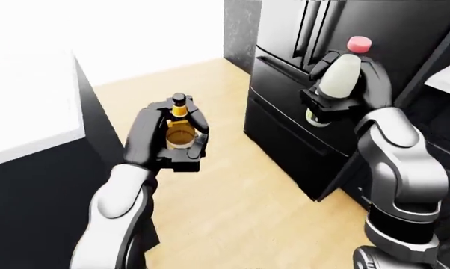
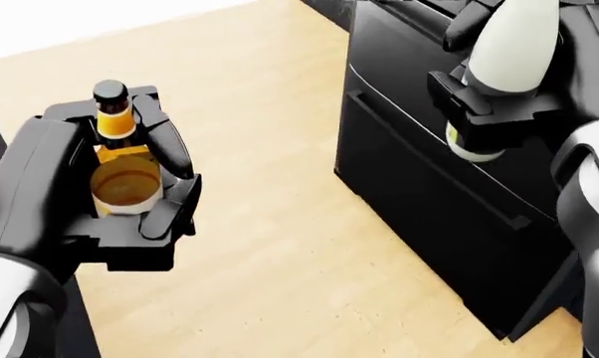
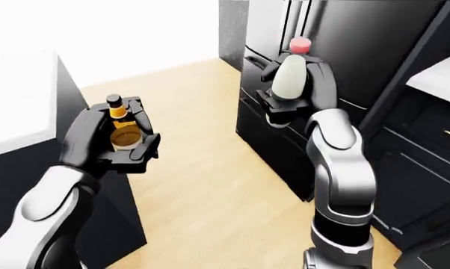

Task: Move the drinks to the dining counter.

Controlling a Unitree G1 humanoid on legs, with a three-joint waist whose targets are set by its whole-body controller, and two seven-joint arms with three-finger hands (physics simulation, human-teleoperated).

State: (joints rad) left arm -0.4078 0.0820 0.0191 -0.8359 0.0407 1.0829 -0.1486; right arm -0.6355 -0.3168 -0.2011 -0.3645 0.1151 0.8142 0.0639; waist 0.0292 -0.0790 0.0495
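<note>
Left hand: our fingers are closed round the amber bottle, upright at the head view's left.
Right hand: wrapped round the pale bottle with its pink cap, held before the black fridge.
Surroundings: wooden floor between; white-topped counter at left.
Labels: we read none.

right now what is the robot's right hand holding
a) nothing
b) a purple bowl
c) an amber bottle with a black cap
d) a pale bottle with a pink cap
d: in the left-eye view the right hand has its fingers closed round a pale bottle with a pink cap, seen against the black fridge; the amber bottle sits in the left hand.
</note>
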